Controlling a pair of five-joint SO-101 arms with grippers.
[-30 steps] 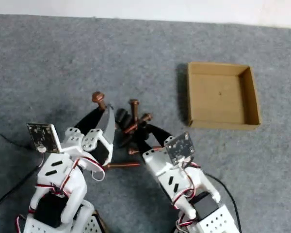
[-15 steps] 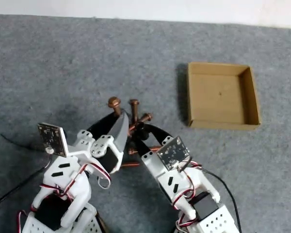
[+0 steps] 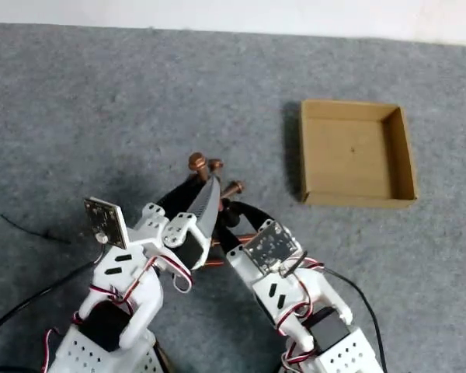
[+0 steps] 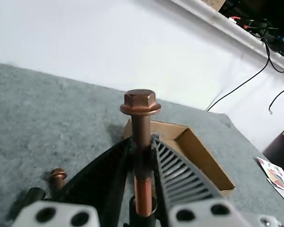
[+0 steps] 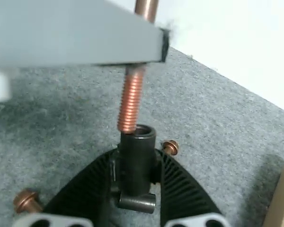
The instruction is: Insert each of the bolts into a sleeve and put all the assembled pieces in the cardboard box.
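Note:
My left gripper [image 4: 142,142] is shut on a copper bolt [image 4: 140,102], held upright with its hex head on top. My right gripper [image 5: 138,156] is shut on a black sleeve [image 5: 138,142], open end up. In the right wrist view the bolt's threaded tip [image 5: 129,111] hangs just over the sleeve's mouth, slightly off centre. In the high view the left gripper [image 3: 202,185] and the right gripper [image 3: 227,211] meet at mid table, the held bolt's head [image 3: 196,162] topmost. The cardboard box [image 3: 356,194] lies to the right with nothing in it.
Loose bolts [image 3: 234,187] lie on the grey carpet around the grippers, one more [image 3: 210,263] between the two arms. Two bolt heads [image 5: 169,147] [image 5: 26,201] flank the sleeve. A box wall [image 4: 199,156] shows beyond the held bolt. A black cable [image 3: 27,231] trails at the left.
The left arm has carried the bolt to the right, from beside the loose pile to just above the sleeve. The right gripper has shifted only slightly.

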